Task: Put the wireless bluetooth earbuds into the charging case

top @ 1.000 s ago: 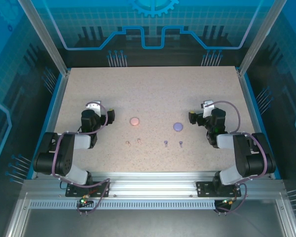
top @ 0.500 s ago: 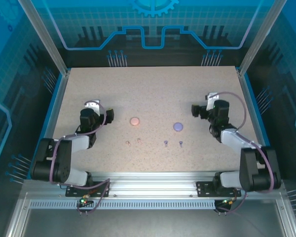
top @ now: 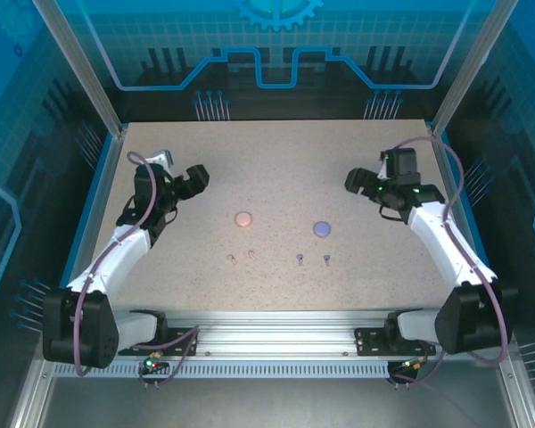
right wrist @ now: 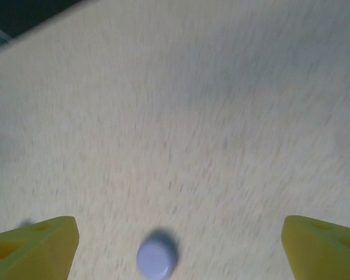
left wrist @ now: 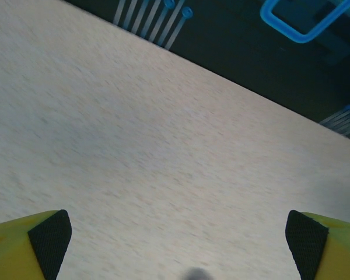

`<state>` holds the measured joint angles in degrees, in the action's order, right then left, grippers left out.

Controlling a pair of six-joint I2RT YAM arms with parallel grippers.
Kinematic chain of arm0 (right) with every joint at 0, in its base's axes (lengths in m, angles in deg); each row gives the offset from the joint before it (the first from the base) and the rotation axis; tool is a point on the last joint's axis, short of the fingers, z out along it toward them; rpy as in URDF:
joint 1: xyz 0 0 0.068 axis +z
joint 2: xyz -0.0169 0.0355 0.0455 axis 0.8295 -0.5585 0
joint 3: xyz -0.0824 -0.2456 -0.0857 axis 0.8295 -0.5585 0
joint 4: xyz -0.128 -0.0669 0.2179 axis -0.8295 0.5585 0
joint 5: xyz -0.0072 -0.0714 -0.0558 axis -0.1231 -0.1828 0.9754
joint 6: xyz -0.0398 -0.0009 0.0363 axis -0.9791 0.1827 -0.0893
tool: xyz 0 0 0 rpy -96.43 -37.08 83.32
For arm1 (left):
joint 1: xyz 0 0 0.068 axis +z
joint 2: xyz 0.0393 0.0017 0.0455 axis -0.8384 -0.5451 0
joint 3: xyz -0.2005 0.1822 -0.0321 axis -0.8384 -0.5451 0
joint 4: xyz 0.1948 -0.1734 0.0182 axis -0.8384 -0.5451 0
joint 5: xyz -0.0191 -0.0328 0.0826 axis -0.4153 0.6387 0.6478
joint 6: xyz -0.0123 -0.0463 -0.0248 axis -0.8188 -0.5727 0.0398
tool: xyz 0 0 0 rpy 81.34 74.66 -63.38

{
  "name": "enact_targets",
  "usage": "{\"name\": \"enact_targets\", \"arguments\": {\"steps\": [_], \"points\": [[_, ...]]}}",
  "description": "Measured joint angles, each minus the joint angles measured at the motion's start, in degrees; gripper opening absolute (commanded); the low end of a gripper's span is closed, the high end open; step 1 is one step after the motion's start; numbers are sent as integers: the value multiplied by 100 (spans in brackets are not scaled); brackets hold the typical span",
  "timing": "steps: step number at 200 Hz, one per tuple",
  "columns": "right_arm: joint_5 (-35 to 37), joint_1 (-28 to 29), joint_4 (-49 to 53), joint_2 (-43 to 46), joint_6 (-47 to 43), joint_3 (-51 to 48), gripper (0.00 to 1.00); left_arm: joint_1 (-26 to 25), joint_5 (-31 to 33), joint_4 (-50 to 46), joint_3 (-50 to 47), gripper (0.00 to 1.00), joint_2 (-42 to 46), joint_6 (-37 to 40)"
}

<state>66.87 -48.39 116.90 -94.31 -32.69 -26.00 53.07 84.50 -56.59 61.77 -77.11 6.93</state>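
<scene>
Earbuds, four: the pink pair (top: 251, 254) and the purple pair (top: 326, 259) are lying loose on the tabletop (top: 276, 152). Each pair is sitting at 6 o'clock of its round case, the pink case (top: 242, 218) and the purple case (top: 320, 228). The left gripper (top: 194, 181) is hovering at 10 o'clock of the pink case, and the right gripper (top: 353, 184) at 1 o'clock of the purple case. Both sets of fingers are standing released and empty. Step, as judged: approaching. The next move is calling for a descent toward the round cases.
</scene>
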Motion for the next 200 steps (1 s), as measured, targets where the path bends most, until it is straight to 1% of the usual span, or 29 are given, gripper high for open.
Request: {"name": "enact_targets", "arguments": {"steps": [19, 46, 72, 94, 129, 172, 200], "points": [[26, 492, 507, -485, 426, 133, 89, -350, -184, -299, 83, 99, -131, -675], [133, 1058, 988, -1276, 986, 341, 89, -1029, -256, -634, 144, 99, -389, -1252], [332, 1392, 1333, -1917, 1349, 595, 89, -1598, -238, -739, 280, 99, -538, -1620], [505, 1587, 1565, -2319, 1508, 949, 89, -1930, -129, -734, 389, 99, -538, -1899], [658, 1696, 1720, -2796, 1659, 1410, 87, -2057, -66, -765, 619, 99, -667, -2367], [675, 1722, 1814, -3392, 1720, 1792, 86, -2144, -55, -857, 848, 99, -885, -2568], [673, 1759, 1832, -3598, 1738, 1873, 85, -2168, -57, -890, 881, 99, -907, -2645]]}}
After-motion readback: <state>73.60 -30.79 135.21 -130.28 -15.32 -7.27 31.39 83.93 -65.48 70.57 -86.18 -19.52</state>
